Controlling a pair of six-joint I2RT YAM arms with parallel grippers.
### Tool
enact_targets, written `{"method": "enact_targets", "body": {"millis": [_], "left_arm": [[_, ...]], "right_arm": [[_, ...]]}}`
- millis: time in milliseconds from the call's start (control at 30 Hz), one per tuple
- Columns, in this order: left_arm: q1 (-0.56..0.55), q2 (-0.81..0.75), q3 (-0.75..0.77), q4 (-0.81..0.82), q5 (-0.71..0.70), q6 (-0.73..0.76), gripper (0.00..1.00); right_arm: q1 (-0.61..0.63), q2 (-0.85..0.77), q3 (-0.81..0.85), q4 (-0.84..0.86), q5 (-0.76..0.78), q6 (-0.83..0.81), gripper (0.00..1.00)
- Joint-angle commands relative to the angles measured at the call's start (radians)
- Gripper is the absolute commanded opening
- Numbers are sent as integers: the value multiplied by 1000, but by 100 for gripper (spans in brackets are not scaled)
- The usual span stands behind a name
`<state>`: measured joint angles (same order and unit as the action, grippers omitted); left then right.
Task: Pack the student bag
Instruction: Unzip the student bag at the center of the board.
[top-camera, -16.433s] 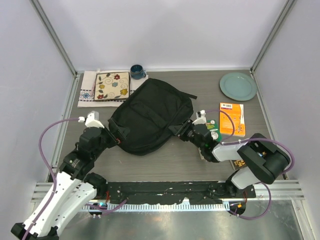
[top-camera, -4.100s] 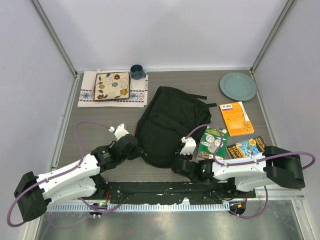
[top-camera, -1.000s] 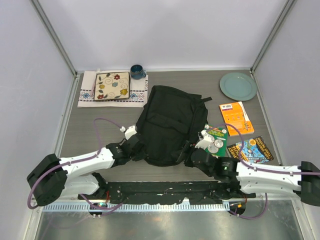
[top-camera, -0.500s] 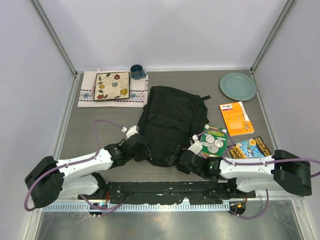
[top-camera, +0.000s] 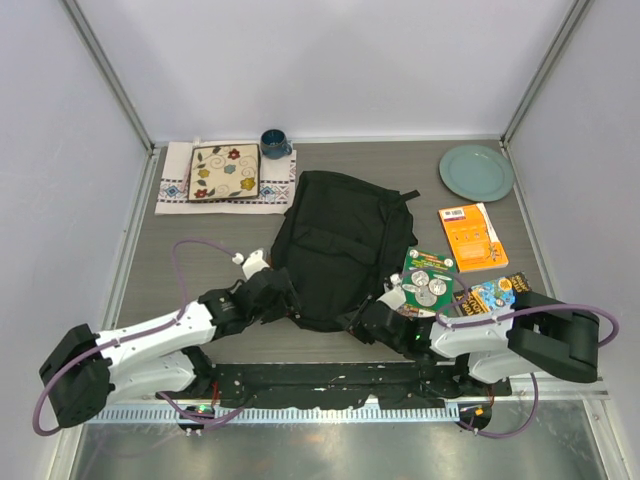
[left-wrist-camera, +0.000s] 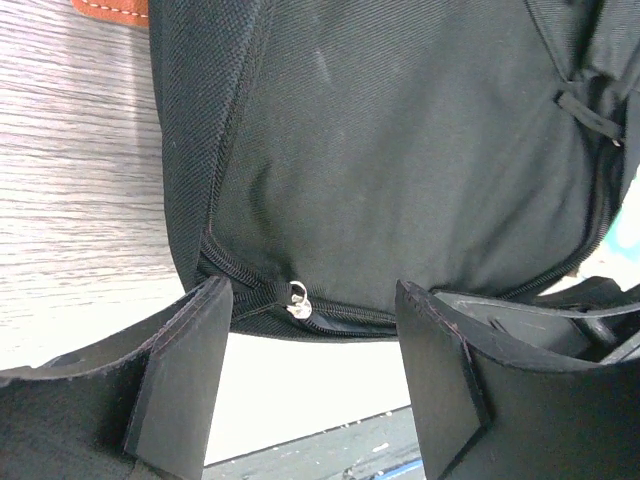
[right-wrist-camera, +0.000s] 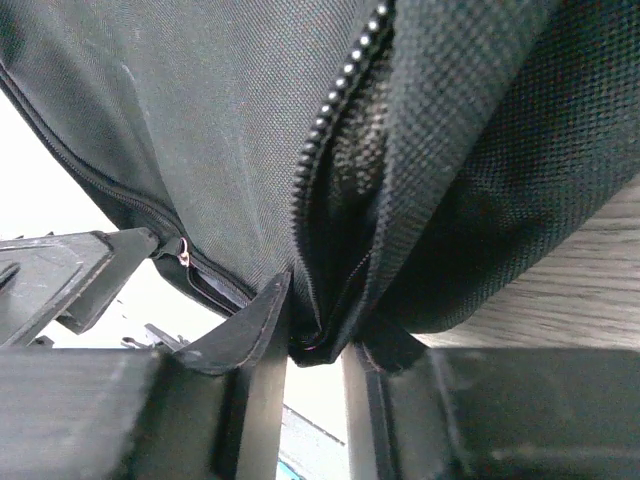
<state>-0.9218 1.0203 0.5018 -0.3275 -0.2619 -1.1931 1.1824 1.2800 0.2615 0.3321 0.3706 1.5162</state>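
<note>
The student bag lies flat in the middle of the table, a black fabric backpack with its near edge toward the arms. My left gripper is at the bag's near left corner. In the left wrist view it stands open, and the silver zip pull sits just beyond its fingertips, untouched. My right gripper is at the near right corner. The right wrist view shows it shut on a fold of the bag beside a zip track.
A green book, a colourful book and an orange book lie right of the bag. At the back stand a teal plate, a dark mug and a floral tile on a cloth.
My left gripper has come down and stands open beside the bag's edge. My right gripper has moved to the bag's near corner and closed on its fabric.
</note>
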Motion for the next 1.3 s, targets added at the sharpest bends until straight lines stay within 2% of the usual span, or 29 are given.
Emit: {"method": "enact_targets", "body": {"millis": [0,167,300,400,467,500,533,600,633,767,900,1033,1267], "left_arm": [[-2,53,33,-77,-48,21,70],[-2,141,43,-81,-30,15,69],[-3,173,18,-48,-4,7,65],[-3,201,-5,-2,35,7,52],[-3,231,-20,36,55,7,39],[-3,242,-25,47,68,9,26],[-3,251,-31,56,73,9,21],[-3,273,-34,82,84,12,0],[-3,277,-32,84,82,13,0],[-3,255,-23,78,70,23,0],[-3,135,4,6,18,39,0],[8,-49,55,-126,-81,69,0],[54,-140,63,-225,-86,121,0]], "right_arm": [[-3,67,-21,57,4,-4,27],[-1,79,-18,62,1,-21,19],[-1,70,-18,38,10,-39,17],[-1,62,-16,16,14,-50,16],[-1,58,-15,12,17,-60,15],[0,58,-13,9,17,-63,14],[2,58,-8,4,21,-70,13],[5,51,-1,-16,27,-88,5],[6,47,7,-28,37,-91,0],[11,13,10,-99,67,-114,0],[11,-43,-7,-149,99,-114,0],[11,-70,-39,-173,122,-103,0],[11,-79,-54,-156,137,-113,0]]}}
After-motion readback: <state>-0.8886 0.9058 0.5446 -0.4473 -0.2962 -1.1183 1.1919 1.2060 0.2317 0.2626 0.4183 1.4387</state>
